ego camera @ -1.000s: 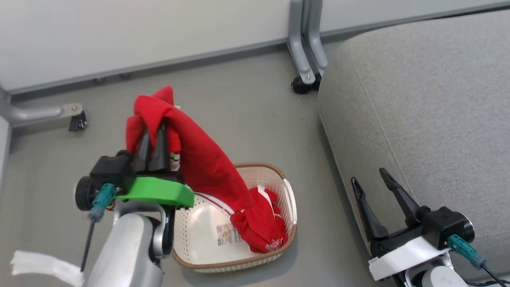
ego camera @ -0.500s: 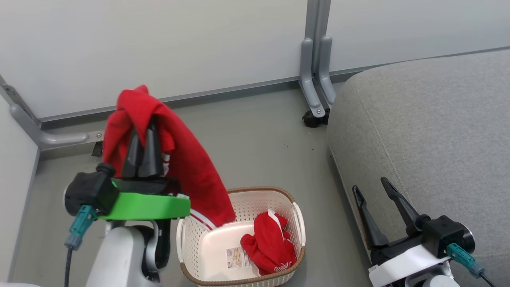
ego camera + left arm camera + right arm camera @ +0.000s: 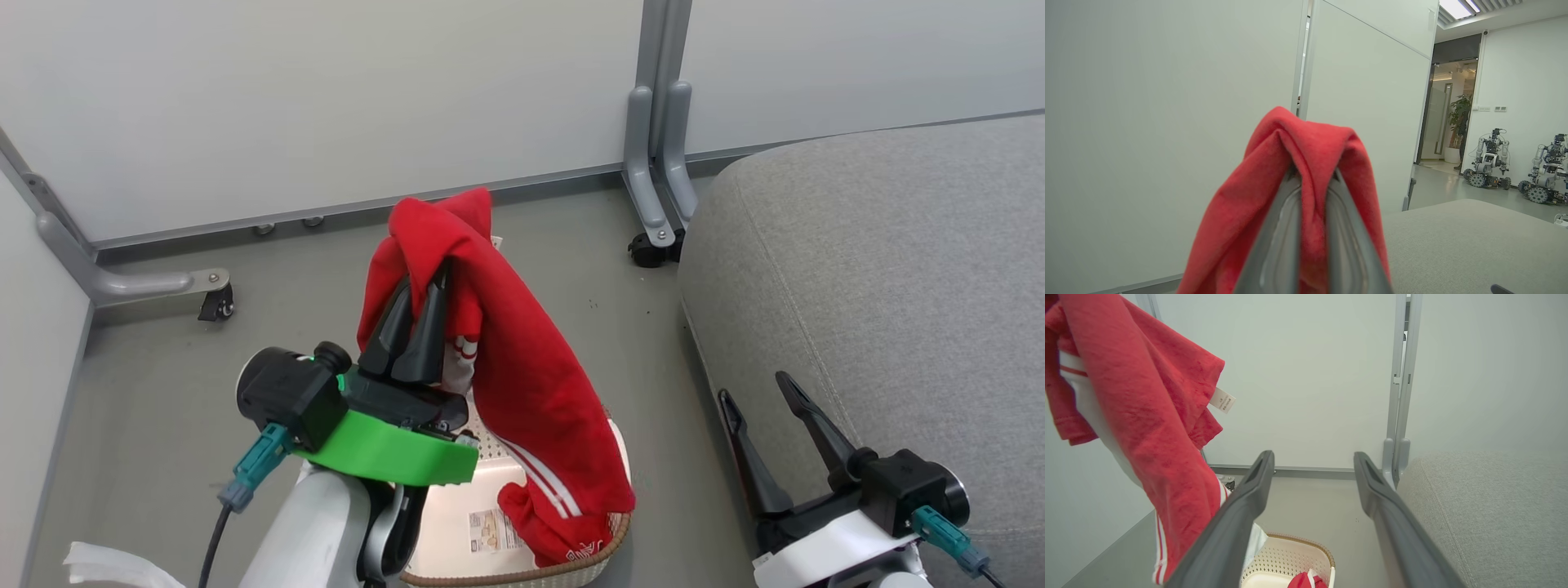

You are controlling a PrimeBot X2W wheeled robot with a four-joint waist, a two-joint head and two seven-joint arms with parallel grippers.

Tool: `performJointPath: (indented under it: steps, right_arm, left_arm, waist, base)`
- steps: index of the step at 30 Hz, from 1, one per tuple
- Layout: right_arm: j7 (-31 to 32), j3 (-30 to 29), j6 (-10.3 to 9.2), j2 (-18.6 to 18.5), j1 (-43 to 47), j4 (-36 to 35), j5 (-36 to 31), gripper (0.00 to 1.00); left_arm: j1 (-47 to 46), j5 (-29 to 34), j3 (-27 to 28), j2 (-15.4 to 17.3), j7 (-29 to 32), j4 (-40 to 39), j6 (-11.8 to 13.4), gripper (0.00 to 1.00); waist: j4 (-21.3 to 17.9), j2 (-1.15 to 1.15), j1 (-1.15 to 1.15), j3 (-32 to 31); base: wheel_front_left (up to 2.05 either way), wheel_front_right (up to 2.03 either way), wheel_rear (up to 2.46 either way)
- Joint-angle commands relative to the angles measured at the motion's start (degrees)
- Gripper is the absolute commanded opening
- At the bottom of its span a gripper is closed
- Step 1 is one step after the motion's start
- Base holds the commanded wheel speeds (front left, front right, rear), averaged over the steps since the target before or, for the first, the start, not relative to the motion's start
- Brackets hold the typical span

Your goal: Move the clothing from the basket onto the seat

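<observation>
Pale grey partition panels [image 3: 326, 98] on metal feet are seen along the far side of a grey floor [image 3: 163, 392]. Left of centre, the left gripper [image 3: 424, 279] is raised above the floor, its two dark fingers pressed together on a fold of a red garment [image 3: 531, 367]. This bright red fabric is draped over the fingertips like a hood and hangs down toward the near right. White stripe trim runs near its lower end and a small white care tag [image 3: 1222, 400] sits at one edge. Its lower end reaches the basket [image 3: 441, 523], a cream perforated tub with a brown woven-look rim set on the floor. A second red garment [image 3: 547, 535] with white lettering is bunched in the basket's right side, beside a label sticker [image 3: 490, 529]. Whether the two garments touch cannot be told. At the right lies the grey upholstered seat [image 3: 882, 261], with rounded corner and stitched seam. At the near right, the right gripper [image 3: 752, 387] is held by the seat's left edge, fingers spread wide, nothing between them.
</observation>
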Motion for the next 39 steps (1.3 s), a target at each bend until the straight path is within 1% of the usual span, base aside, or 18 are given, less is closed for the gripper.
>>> performJointPath:
  steps: [1,12,23,27,34,39]
  right_arm:
    - [-0.02,0.18,0.00,-0.15,0.39,0.12,0.07,1.00]
    - [-0.02,0.47,0.00,0.02,-0.34,0.31,0.30,1.00]
    - [-0.01,1.12,0.00,-0.92,-0.46,0.10,0.68,1.00]
    - [-0.01,4.97,0.00,-3.00,-1.56,-1.20,2.92,1.00]
    - [-0.01,17.43,0.00,-10.59,-6.33,-3.29,8.76,1.00]
    - [-0.01,23.16,0.00,-13.96,-10.64,-2.93,11.53,1.00]
  left_arm:
    - [-0.85,-0.81,0.11,0.21,0.03,-0.24,-0.12,0.00]
    - [-0.69,-1.22,0.16,0.21,0.03,-0.58,-0.21,0.00]
    - [-0.70,-1.66,-0.50,0.21,0.03,-0.96,-0.21,0.00]
    - [-1.16,-2.03,-1.58,0.21,0.03,-1.03,-0.29,0.00]
    - [-1.61,-2.42,-4.07,0.21,0.03,-0.97,-0.33,0.00]
    - [-2.10,-2.58,-5.76,0.21,0.03,-1.11,-0.47,0.00]
  waist:
    - [-0.11,0.00,0.01,-0.02]
    - [-0.67,0.00,0.01,0.02]
    - [-0.51,0.00,0.01,0.05]
    - [-0.16,0.00,0.01,0.15]
    - [0.66,0.00,0.01,0.37]
    - [1.38,0.00,0.01,0.54]
  base:
    - [0.00,0.00,0.00]
    - [0.00,0.00,0.00]
    - [0.00,0.00,0.00]
    - [0.00,0.00,0.00]
    - [0.00,0.00,0.00]
    - [0.00,0.00,0.00]
